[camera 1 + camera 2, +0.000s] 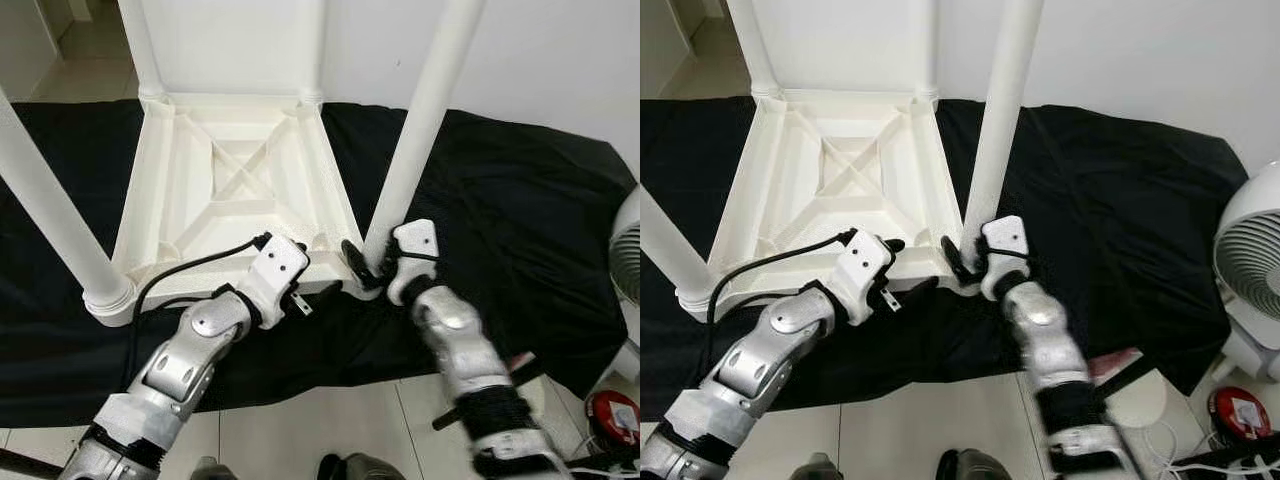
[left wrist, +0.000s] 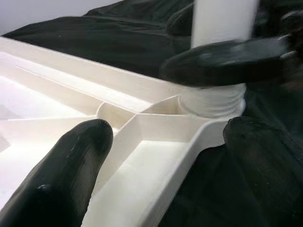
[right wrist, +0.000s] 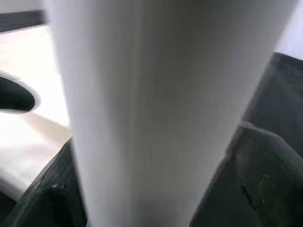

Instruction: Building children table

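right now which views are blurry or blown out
Right wrist view: the leg is close and soft, with no sharp edge. Left wrist view: the left hand's fingers and the right hand on the leg are out of focus, and the table is bright, nearly washed out. Both eye views are fairly sharp and evenly lit, on the black cloth.

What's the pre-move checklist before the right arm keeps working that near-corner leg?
1. Right gripper closed around the leg near its base: ok.
2. Left gripper bracing the tabletop corner, fingers straddling its edge: ok.
3. Leg fully seated in its socket: cannot tell; threads show above the socket.
4. Leg upright: cannot tell; it looks tilted in the head views.
5. Tabletop lying underside up on the black cloth: ok.
6. Fan clear of the right arm: ok for now.
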Available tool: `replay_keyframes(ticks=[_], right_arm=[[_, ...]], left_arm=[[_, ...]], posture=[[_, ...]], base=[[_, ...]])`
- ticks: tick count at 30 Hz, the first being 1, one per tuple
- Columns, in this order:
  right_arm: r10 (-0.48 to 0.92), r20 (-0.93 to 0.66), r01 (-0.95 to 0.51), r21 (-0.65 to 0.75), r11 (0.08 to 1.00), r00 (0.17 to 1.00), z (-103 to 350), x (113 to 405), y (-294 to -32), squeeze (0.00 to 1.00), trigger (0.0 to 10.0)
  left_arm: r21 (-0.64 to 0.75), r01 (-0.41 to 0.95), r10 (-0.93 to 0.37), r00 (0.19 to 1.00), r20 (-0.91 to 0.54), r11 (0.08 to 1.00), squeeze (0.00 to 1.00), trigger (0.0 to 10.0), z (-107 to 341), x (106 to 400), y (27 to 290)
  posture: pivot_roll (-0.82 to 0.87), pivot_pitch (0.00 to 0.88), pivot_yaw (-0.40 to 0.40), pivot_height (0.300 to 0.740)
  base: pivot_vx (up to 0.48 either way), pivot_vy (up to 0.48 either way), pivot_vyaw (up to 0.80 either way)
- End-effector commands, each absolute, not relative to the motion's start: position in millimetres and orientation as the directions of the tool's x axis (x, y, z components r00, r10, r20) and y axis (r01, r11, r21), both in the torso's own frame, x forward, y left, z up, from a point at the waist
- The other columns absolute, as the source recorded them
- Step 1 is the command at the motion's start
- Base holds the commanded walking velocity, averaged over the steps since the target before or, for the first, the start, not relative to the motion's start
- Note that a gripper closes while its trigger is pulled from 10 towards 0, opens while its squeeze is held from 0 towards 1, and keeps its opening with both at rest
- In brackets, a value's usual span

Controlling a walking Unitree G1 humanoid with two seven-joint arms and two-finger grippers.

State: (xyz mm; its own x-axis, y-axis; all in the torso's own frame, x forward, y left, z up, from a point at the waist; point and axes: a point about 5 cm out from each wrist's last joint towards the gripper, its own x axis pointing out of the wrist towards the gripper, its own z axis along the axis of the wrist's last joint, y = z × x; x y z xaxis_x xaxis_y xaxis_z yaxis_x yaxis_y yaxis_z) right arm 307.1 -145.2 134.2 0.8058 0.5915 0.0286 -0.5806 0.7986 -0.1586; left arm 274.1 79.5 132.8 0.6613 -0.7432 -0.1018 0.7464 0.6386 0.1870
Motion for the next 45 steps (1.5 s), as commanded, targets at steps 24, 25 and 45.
replay_keyframes(ticks=[24,25,45], right_arm=[[0.801,-0.066,-0.801,-0.139,0.583,0.595,128.8,309.7,-145.8,0.00,0.0],[0.801,-0.066,-0.801,-0.139,0.583,0.595,128.8,309.7,-145.8,0.00,0.0],[0.486,-0.008,-0.483,-0.123,0.867,0.874,122.4,305.2,-117.5,0.00,10.0]], left_arm=[[0.194,0.779,-0.775,0.622,-0.117,0.596,0.00,10.0,139.1,272.6,76.1],[0.194,0.779,-0.775,0.622,-0.117,0.596,0.00,10.0,139.1,272.6,76.1],[0.179,0.796,-0.790,0.601,-0.122,0.578,0.00,10.0,137.2,268.9,70.7]], posture=[[0.09,0.000,-0.066,0.740],[0.09,0.000,-0.066,0.740],[0.06,0.000,-0.072,0.740]], base=[[0.000,0.000,0.00],[0.000,0.000,0.00],[0.000,0.000,0.00]])
